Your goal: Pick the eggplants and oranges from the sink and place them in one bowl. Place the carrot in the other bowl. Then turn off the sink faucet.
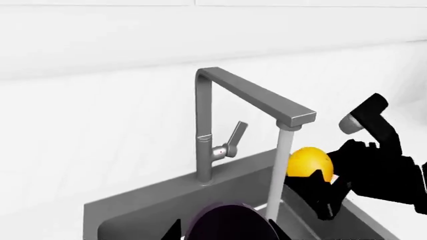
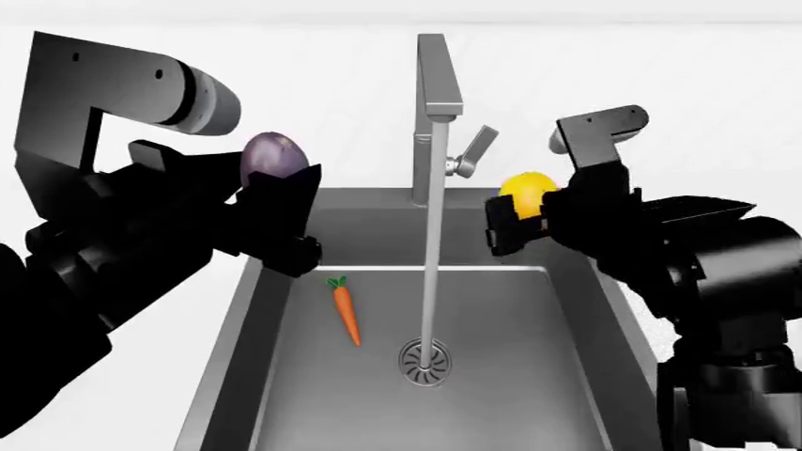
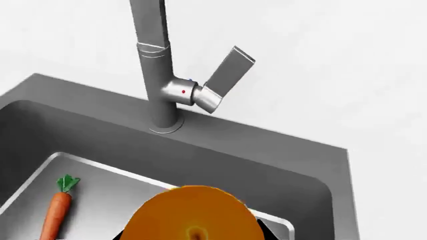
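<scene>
Above the sink [image 2: 251, 376], the left gripper [image 2: 278, 188] clasps the eggplant [image 2: 273, 155] and the right gripper [image 2: 520, 225] clasps the orange [image 2: 528, 192], either side of the running faucet [image 2: 433, 103]. Only the head and right wrist views show the carrot [image 2: 345, 310] lying on the basin floor beside the drain [image 2: 424, 362].

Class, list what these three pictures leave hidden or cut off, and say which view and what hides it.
- Both bowls: in no view.
- Eggplant: left wrist view, lower part cut by the picture edge.
- Orange: right wrist view, lower part cut by the edge.
- Orange: head view, partly behind the right gripper.
- Sink: head view, front rim out of frame.
</scene>
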Robot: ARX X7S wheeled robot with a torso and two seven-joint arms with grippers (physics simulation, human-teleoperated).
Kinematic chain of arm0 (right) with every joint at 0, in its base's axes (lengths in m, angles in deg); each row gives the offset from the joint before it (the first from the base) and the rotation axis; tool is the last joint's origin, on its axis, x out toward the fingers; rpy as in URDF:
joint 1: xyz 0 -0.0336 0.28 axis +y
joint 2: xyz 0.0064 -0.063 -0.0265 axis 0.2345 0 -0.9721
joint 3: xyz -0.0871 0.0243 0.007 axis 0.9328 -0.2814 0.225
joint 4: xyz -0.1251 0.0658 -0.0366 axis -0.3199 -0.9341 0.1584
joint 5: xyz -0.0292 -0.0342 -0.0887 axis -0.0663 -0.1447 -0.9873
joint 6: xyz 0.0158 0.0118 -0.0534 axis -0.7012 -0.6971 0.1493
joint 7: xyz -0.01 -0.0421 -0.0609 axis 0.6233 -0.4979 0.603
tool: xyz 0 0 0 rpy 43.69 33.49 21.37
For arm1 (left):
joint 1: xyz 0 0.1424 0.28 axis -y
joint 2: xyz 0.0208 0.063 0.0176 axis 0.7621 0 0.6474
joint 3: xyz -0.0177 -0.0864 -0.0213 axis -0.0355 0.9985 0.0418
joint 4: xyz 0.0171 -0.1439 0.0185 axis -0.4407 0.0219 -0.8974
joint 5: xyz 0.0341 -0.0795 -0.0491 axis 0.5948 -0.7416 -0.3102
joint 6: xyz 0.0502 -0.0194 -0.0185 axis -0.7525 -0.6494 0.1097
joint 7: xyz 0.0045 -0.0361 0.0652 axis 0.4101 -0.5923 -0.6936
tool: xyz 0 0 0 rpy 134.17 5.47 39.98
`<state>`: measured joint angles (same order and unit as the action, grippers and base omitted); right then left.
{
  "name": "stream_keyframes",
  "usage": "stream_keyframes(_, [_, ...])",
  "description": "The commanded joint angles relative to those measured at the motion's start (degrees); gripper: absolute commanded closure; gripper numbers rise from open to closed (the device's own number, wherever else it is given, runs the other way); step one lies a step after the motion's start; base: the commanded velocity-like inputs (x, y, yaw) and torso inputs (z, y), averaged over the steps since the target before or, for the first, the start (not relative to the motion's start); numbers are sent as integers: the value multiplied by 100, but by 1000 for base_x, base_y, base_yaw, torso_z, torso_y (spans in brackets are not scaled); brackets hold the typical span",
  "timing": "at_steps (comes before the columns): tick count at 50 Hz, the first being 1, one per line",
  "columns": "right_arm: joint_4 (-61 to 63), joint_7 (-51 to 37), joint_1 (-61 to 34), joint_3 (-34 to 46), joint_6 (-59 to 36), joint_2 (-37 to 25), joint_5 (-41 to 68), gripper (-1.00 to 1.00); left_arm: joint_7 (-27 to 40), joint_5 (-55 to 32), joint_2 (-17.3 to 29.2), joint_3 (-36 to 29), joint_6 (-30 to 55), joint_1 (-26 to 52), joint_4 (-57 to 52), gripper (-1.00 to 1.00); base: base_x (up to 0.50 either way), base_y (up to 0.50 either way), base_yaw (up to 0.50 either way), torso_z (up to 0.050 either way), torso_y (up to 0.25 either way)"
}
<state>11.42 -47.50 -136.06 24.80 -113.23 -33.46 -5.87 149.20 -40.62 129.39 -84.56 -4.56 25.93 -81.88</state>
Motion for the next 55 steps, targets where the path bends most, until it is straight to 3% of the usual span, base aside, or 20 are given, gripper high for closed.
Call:
stream_keyframes(1, [3623,-63,1012,-1290,-515,-175,409,100,-344,448,8,-10,5,-218,-39,100,0,0,0,0,0])
stream_keyframes(4, [4569,-396,1176,-2041,-1108,-141,1135,100,-425,614,-25,-51,66,-266,-37,100,0,0,0,0,0])
stream_keyframes(6, [4596,-1771,1353,-2544,-1111,-490,2807,100,-496,692,-29,-64,104,-290,-27,100,0,0,0,0,0])
stream_keyframes(7, [4949,-1987,1361,-2566,-1075,-597,2988,100,-519,762,-31,-72,123,-321,-48,100,0,0,0,0,0])
stream_keyframes(11, [4297,-4796,1277,-3043,-1040,-1246,6426,100,-547,857,-16,-80,145,-332,-36,100,0,0,0,0,0])
stream_keyframes(12, [4249,-5177,1310,-3152,-880,-1269,7143,100,-549,874,-21,-88,152,-326,-41,100,0,0,0,0,0])
stream_keyframes(15, [4290,-5751,1373,-3083,-674,-1493,7817,100,-543,945,-93,-130,138,-338,-36,100,0,0,0,0,0])
stream_keyframes(42, [4621,-5246,1890,-2950,-360,-1466,7117,100,-341,617,26,-95,-8,-186,-279,100,-259,110,0,0,0])
stream_keyframes(55, [4710,-4851,2105,-2920,-203,-1525,6565,100,-111,289,113,-85,-124,3,-468,100,-41,397,0,0,0])
